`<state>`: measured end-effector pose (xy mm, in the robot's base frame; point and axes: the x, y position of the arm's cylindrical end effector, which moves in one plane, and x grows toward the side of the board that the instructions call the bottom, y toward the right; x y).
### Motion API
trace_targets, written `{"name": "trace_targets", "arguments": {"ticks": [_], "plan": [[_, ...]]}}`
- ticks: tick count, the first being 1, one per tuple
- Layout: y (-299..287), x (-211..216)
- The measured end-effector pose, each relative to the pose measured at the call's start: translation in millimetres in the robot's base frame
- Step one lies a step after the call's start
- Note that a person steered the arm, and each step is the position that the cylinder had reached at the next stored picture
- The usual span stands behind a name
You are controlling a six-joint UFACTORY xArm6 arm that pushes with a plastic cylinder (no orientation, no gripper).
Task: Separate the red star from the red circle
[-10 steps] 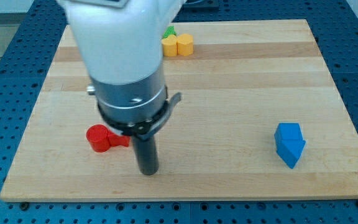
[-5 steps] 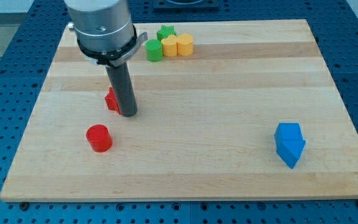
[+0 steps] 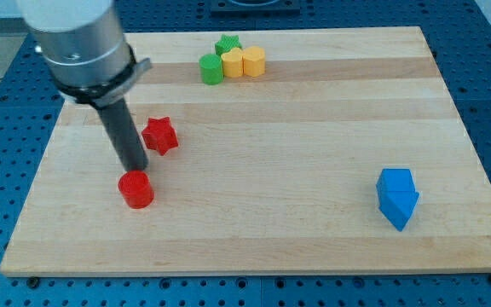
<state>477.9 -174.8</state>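
The red star (image 3: 160, 136) lies on the wooden board (image 3: 314, 128) at the view's left of centre. The red circle (image 3: 135, 189) lies below it and slightly to the left, with a clear gap between the two. My tip (image 3: 135, 168) is at the lower end of the dark rod, just above the red circle's top edge and to the lower left of the red star. Whether the tip touches the circle cannot be told.
A cluster of two green blocks (image 3: 212, 68) and two yellow blocks (image 3: 244, 61) sits near the view's top edge. Two touching blue blocks lie at the view's right, near the bottom.
The rod moved up the view and pushed the red star away from the red circle, then swung left and down to sit just above the circle. The star now shows fully.
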Motion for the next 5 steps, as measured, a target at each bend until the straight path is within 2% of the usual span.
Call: {"name": "trace_targets", "arguments": {"ticks": [1,2,3,4,5], "plan": [[-1,-14],[11,-48],[38,-56],[35,-34],[43,-30]]}}
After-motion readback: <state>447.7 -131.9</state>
